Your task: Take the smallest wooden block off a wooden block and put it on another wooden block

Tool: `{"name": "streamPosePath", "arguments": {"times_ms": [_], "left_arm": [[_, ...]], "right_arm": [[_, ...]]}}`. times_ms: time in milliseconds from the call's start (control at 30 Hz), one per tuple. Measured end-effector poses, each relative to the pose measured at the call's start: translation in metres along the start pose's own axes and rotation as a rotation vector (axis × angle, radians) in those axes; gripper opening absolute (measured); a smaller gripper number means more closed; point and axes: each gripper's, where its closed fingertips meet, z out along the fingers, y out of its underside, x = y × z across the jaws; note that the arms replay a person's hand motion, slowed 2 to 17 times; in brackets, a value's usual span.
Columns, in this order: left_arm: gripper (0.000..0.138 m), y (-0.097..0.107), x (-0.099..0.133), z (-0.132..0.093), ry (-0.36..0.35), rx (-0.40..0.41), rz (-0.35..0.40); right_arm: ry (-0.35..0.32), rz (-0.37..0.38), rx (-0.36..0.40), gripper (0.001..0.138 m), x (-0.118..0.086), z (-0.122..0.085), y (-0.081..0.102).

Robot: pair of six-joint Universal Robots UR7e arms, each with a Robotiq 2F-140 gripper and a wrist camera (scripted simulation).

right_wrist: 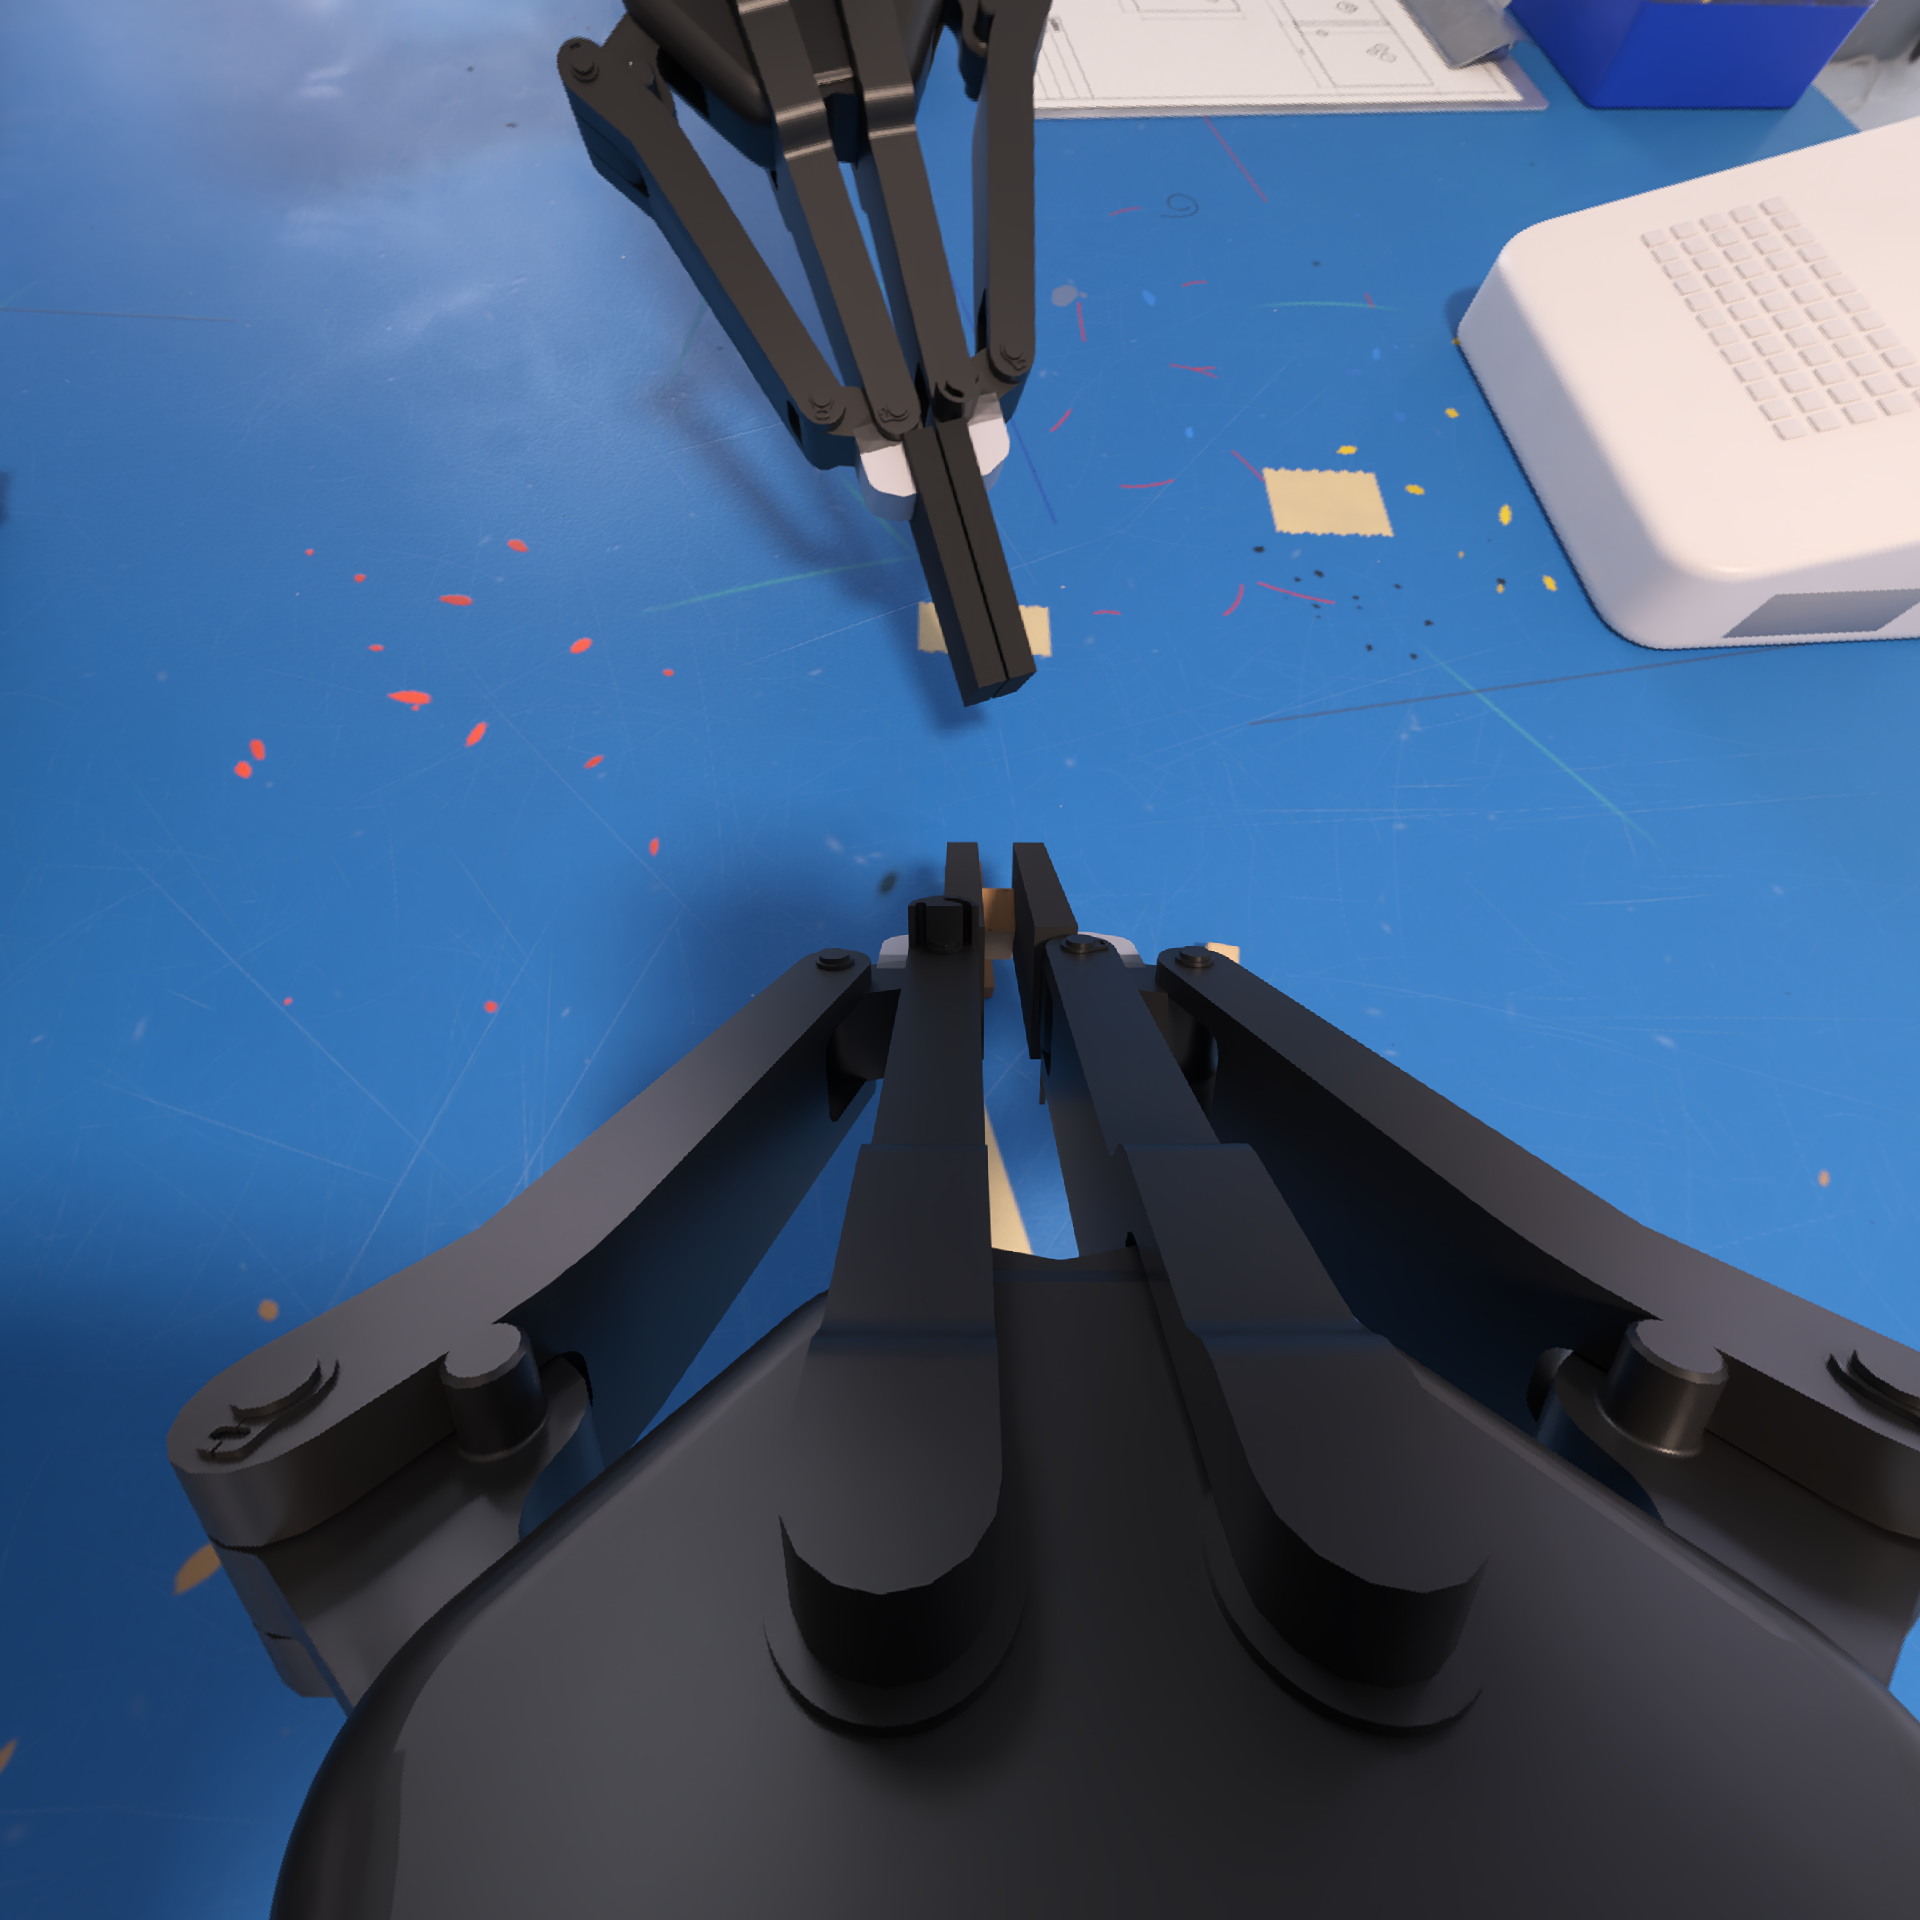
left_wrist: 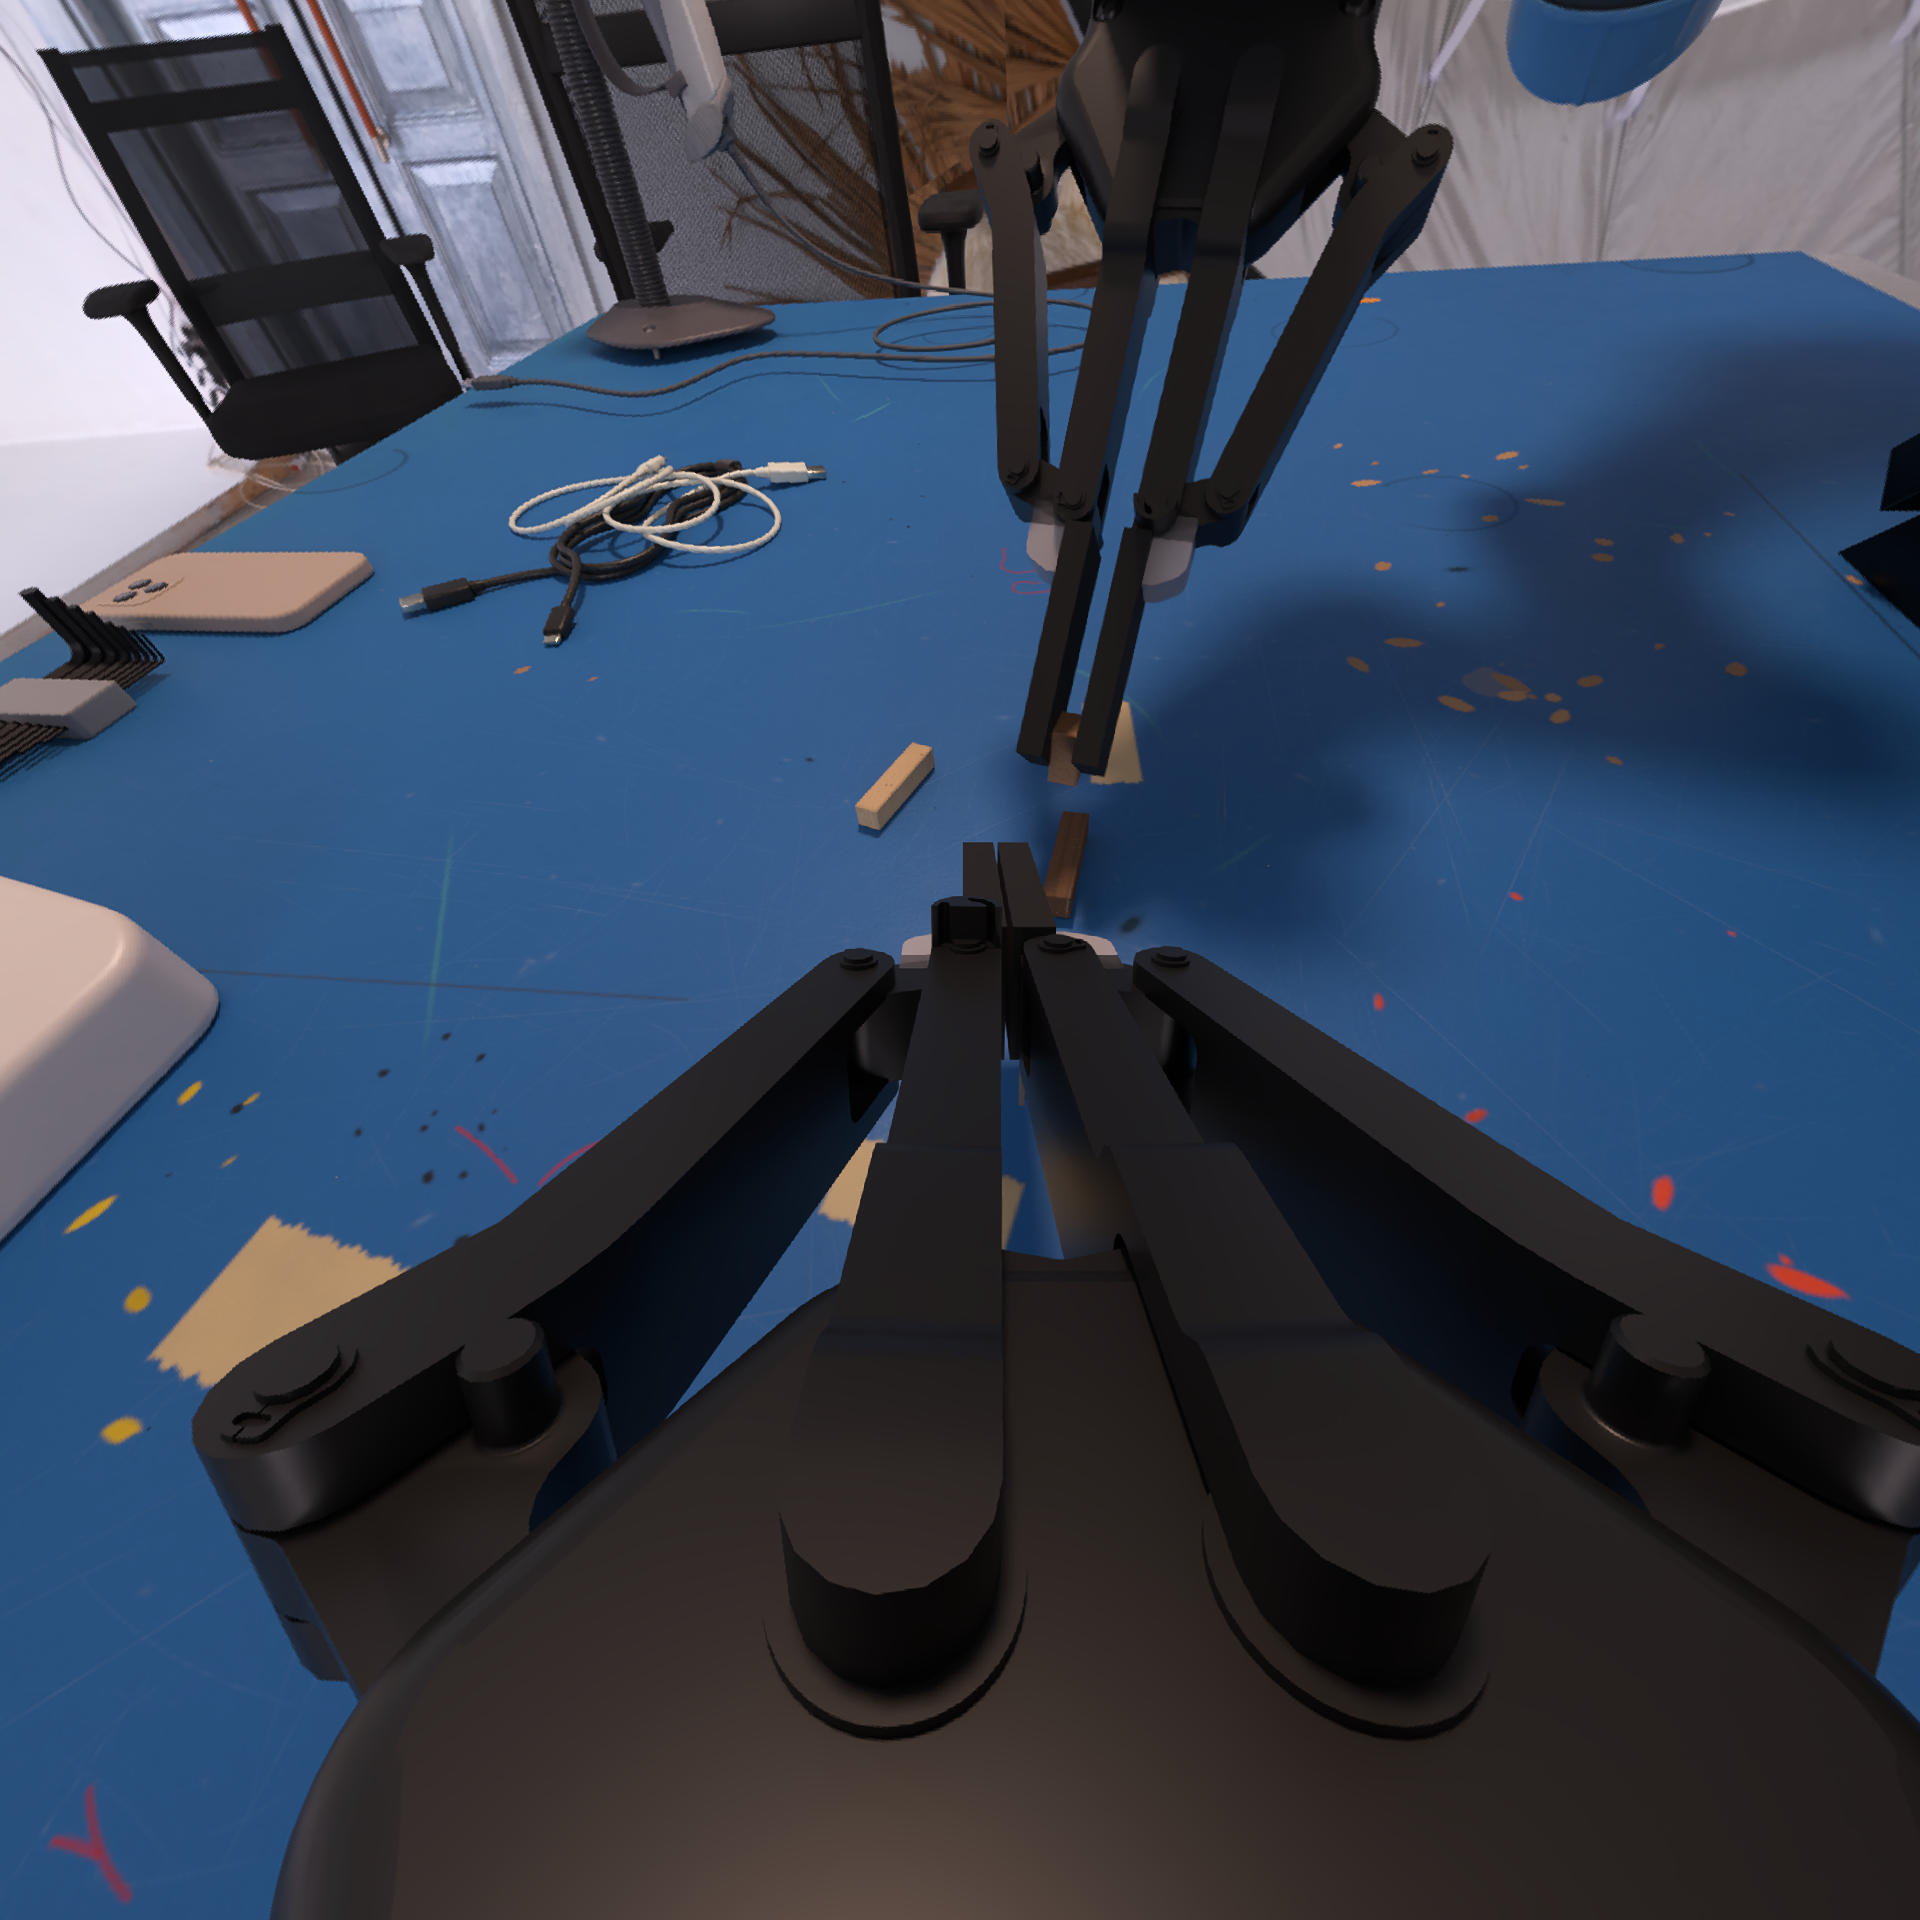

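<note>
Smallest wooden block [left_wrist: 1064, 750] sits pinched between the right gripper [left_wrist: 1062, 756] tips, far of the dark block [left_wrist: 1067, 855], right of the pale block [left_wrist: 894, 787]. Light, rigid, smooth (likely slippery); flat opposite faces suit it. Left gripper [left_wrist: 1004, 883] is closed, empty.

Bright, sharp, wide-angle stretched; soft shadows on table [left_wrist: 623, 935].

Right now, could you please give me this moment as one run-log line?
right gripper: shut on small block | left gripper: shut, empty | dark block: beside left fingertips | pale block: on table
</note>
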Motion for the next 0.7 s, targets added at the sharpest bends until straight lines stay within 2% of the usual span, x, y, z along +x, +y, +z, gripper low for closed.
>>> {"name": "streamPosePath", "arguments": {"times_ms": [167, 700], "left_arm": [[0.001, 0.0, 0.001, 0.001, 0.001, -0.005, 0.013], [0.001, 0.001, 0.003, 0.0, -0.002, -0.009, 0.026]], "right_arm": [[-0.008, -0.001, -0.018, 0.009, -0.006, 0.007, 0.002], [-0.015, -0.022, -0.057, 0.009, -0.008, 0.018, 0.003]]}}
